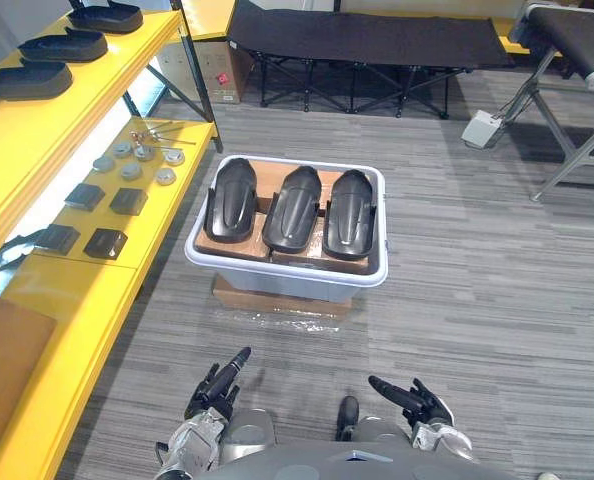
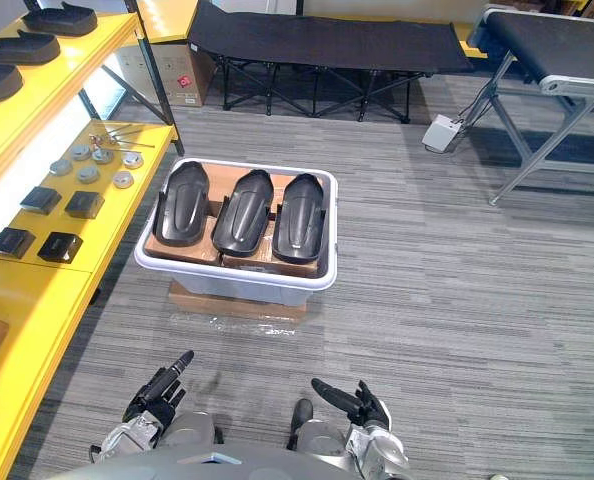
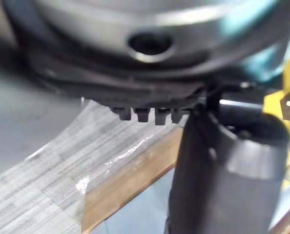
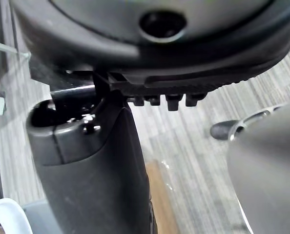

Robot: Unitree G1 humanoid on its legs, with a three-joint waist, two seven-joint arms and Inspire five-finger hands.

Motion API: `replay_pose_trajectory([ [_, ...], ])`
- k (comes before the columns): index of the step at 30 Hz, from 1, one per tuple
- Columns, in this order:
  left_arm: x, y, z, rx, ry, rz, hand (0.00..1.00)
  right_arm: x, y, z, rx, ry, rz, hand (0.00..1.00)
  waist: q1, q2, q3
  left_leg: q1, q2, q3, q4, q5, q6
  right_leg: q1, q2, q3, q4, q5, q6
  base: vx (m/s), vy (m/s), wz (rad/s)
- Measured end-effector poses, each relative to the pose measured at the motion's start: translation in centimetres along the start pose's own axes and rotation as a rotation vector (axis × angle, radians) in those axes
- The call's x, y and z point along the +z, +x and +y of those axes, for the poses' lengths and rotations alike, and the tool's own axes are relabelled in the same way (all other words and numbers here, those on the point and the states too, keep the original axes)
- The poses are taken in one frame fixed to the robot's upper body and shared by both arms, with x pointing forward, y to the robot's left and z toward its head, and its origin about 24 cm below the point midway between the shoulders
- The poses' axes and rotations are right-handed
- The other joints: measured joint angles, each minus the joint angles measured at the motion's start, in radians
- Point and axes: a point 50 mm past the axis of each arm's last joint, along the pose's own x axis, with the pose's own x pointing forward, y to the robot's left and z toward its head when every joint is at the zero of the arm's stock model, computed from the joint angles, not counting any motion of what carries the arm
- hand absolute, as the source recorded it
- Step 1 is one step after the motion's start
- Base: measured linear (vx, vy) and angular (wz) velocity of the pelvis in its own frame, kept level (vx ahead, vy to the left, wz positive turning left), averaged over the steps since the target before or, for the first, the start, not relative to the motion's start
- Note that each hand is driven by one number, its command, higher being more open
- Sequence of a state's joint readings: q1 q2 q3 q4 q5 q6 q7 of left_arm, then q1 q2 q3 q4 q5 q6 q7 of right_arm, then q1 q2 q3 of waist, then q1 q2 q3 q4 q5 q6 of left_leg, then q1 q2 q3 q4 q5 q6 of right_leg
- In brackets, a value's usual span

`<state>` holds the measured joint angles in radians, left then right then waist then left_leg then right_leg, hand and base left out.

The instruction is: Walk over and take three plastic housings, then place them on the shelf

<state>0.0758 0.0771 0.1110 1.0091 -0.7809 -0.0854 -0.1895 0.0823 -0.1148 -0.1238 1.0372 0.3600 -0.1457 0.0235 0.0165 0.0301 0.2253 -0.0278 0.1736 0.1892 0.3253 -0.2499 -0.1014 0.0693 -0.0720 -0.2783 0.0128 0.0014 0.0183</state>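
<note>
L hand (image 1: 211, 393) empty; housings (image 1: 293, 208) black, glossy.

A white tub (image 1: 285, 275) is set on a flat brown box (image 1: 277, 298) on the grey floor (image 1: 477, 300). A black cot (image 1: 367, 40) is seen far behind it, and a small white box (image 1: 483, 128) is laid beside a table (image 1: 577, 35). Grey discs (image 1: 130, 171) and black blocks (image 1: 105, 241) are laid out at the left.
</note>
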Motion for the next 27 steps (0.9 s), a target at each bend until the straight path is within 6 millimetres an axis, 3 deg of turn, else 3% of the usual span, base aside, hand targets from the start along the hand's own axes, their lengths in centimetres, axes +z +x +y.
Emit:
replay_pose_trajectory([
  [2, -0.1, 0.0, -0.4, -0.018, 0.033, 0.007, 1.0, 0.4, -0.5, -0.4, -0.034, 0.007, -0.06, 1.0, -0.001, 0.01, -0.004, 0.0, 0.011, 0.03, -0.13, 0.099, -0.013, 0.003, -0.017, -0.015, 0.003, -0.007, 0.02, 0.13, 0.132, 0.16],
  [3, -0.2, 0.0, -0.8, -0.031, 0.078, 0.013, 1.0, 1.2, -0.7, -0.4, -0.056, 0.014, -0.114, 1.0, -0.004, 0.015, -0.009, 0.005, 0.012, 0.047, -0.164, 0.187, -0.007, 0.002, -0.022, -0.015, 0.003, -0.007, 0.031, 0.12, 0.166, 0.0],
  [5, 0.3, 0.2, -1.6, -0.063, 0.151, 0.012, 1.0, 2.5, -0.9, 0.9, -0.056, 0.044, -0.193, 1.0, -0.016, -0.01, -0.02, 0.016, -0.028, 0.066, -0.213, 0.198, 0.005, -0.008, -0.058, -0.014, -0.004, 0.005, 0.054, 0.16, 0.201, -0.04],
  [6, 0.6, 0.3, -2.1, -0.086, 0.202, 0.011, 1.0, 3.4, -1.2, 1.7, -0.045, 0.064, -0.244, 1.0, -0.019, -0.036, -0.018, 0.017, -0.05, 0.081, -0.234, 0.206, 0.018, -0.017, -0.076, -0.006, -0.015, 0.013, 0.066, 0.14, 0.178, -0.11],
  [9, 0.7, 0.4, -2.5, -0.102, 0.265, 0.045, 1.0, 6.3, -1.8, 2.9, 0.002, 0.09, -0.37, 1.0, -0.019, -0.068, -0.032, 0.044, -0.086, 0.113, -0.264, 0.201, 0.032, -0.011, -0.106, 0.009, -0.035, 0.031, 0.092, 0.13, 0.135, -0.2],
  [16, 0.4, 0.0, -0.6, -0.033, 0.371, 0.108, 1.0, 11.1, -2.7, 3.7, 0.085, 0.089, -0.502, 1.0, -0.019, -0.068, -0.042, 0.09, -0.092, 0.119, -0.278, 0.195, 0.041, 0.027, -0.112, -0.022, -0.033, 0.036, 0.101, 0.08, 0.031, -0.02],
  [19, 0.2, -0.4, 0.4, -0.003, 0.379, 0.106, 1.0, 13.6, -2.5, 2.4, 0.06, 0.072, -0.536, 1.0, -0.02, -0.063, -0.045, 0.093, -0.091, 0.112, -0.279, 0.195, 0.041, 0.034, -0.111, -0.028, -0.032, 0.036, 0.101, 0.01, -0.008, 0.06],
  [24, -0.5, -1.4, 2.7, 0.065, 0.339, 0.124, 1.0, 19.0, -2.9, 0.1, 0.003, 0.01, -0.638, 1.0, -0.016, -0.061, -0.046, 0.08, -0.088, 0.105, -0.287, 0.195, 0.041, 0.009, -0.109, -0.033, -0.009, 0.036, 0.101, -0.08, 0.003, 0.0],
  [27, 0.8, -1.5, 3.5, 0.09, 0.334, 0.081, 1.0, 23.3, -2.4, 0.3, -0.012, 0.039, -0.679, 1.0, -0.003, -0.086, -0.013, 0.0, -0.091, 0.085, -0.259, 0.21, 0.053, -0.059, -0.117, -0.05, 0.007, 0.036, 0.101, -0.17, -0.008, 0.11],
])
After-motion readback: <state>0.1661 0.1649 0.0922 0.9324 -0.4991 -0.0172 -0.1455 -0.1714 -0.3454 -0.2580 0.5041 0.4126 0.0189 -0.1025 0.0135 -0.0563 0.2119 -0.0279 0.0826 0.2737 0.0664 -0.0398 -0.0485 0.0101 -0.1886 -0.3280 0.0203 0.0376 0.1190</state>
